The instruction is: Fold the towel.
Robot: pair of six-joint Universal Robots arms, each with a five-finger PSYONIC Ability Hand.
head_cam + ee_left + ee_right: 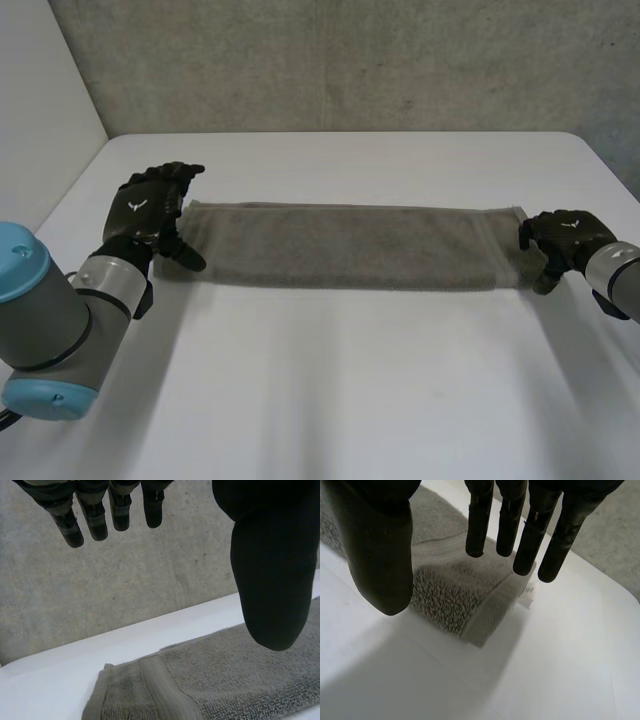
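**Both hands open, one at each short end of the towel**

The left hand's fingers [95, 520] hang straight, the thumb well apart, with nothing between them. Beneath lies the hemmed end of the grey towel [225, 680]. The right hand's fingers [507, 520] are also released and spread above the opposite end, holding nothing.

The towel lies flat as a long narrow strip across the white counter [350, 390]. The left hand [150, 215] is at one short end and the right hand [560, 240] at the other. That placement suggests each hand is lined up to take an end, perhaps to bring one end over to the other.

The head view gives the whole strip and both arms. The wrist views settle that neither hand grasps the cloth. The right wrist view also shows a small white label [529, 591] at the towel's corner.
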